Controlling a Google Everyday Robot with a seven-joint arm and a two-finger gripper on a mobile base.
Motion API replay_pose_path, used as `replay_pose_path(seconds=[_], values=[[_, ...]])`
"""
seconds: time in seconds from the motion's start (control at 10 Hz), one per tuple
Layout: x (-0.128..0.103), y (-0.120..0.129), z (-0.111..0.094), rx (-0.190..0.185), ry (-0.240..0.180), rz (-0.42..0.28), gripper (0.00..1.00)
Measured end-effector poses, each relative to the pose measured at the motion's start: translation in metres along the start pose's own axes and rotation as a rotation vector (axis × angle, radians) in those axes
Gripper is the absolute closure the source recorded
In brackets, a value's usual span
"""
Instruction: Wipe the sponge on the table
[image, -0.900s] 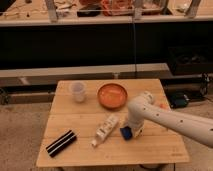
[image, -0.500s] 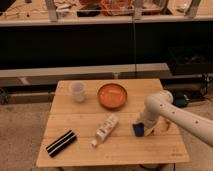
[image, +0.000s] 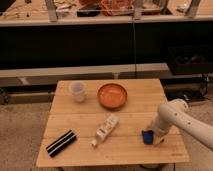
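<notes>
The sponge, a small blue block, rests on the light wooden table near its front right corner. My gripper comes down onto it from the right, at the end of the white arm, and is shut on the sponge, pressing it against the boards. The arm hides the sponge's right side.
An orange bowl and a pale cup stand at the back of the table. A white bottle lies on its side mid-table. A black block with white stripes lies front left. Behind the table runs a long shelf.
The gripper has slid the sponge to the right across the table, from beside the bottle toward the right edge and slightly nearer the front.
</notes>
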Motion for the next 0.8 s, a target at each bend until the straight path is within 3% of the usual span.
replay_pose_path(seconds=[0.4, 0.6, 0.8], values=[[-0.06, 0.033, 0.004, -0.019, 0.002, -0.11, 0.96], [-0.076, 0.024, 0.006, -0.023, 0.007, -0.17, 0.96], [-0.092, -0.008, 0.008, -0.027, 0.027, -0.252, 0.96]])
